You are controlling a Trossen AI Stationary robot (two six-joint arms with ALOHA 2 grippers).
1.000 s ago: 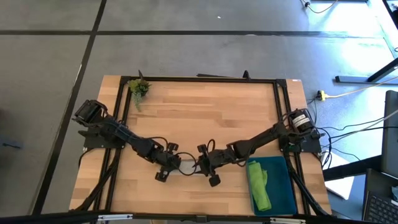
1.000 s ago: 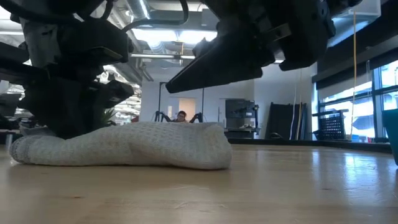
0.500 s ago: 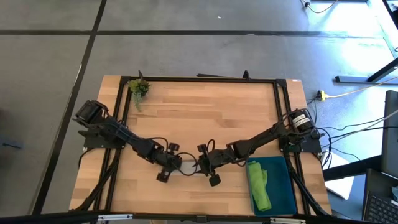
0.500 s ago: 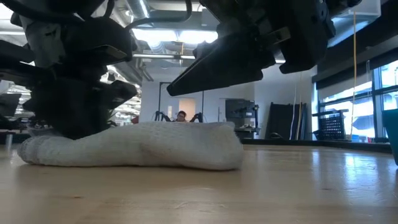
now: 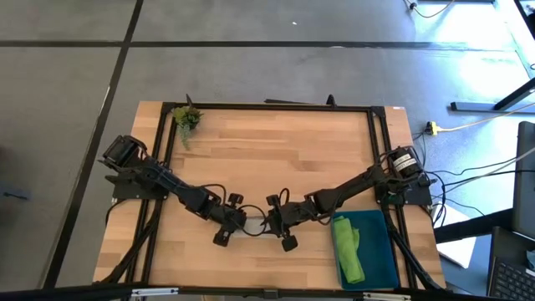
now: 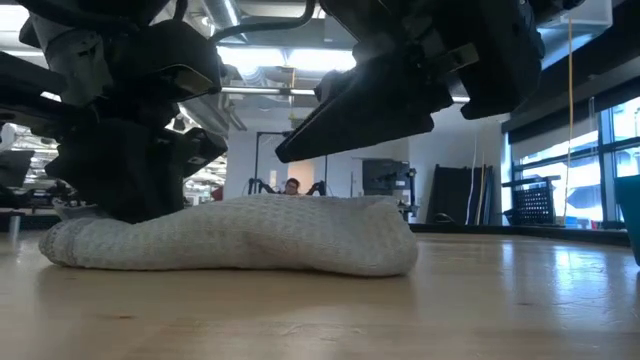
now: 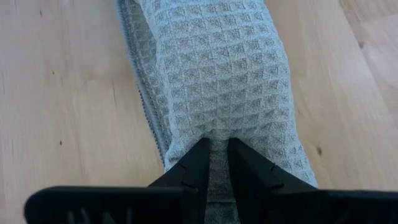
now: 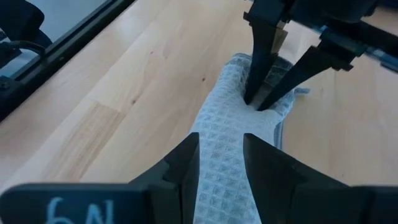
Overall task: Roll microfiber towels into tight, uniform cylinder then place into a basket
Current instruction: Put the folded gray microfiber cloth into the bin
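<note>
The pale grey-beige towel lies rolled into a loose tube on the table, between my two grippers. My left gripper is shut on the towel's left end. My right gripper is open and hovers just above the towel's right end, one finger on either side of the roll, touching nothing. In the low view its finger shows clear above the cloth. The lime green towel lies rolled in the teal basket at the near right. My left gripper pinches a raised fold of the waffle cloth between its two fingers, on top of the roll near its left end. The fingers come from above, pointing down. The towel rests along its length on the table.
A small green plant sprig lies at the far left corner. The black frame rails run round the table. The basket's wall shows at the right of the low view. A person sits far off in the room.
My left gripper has gone a little toward the table's right edge, staying shut on the grey towel. The whole roll has slid along the table with it, keeping its shape, so its right end now lies further under my right gripper.
</note>
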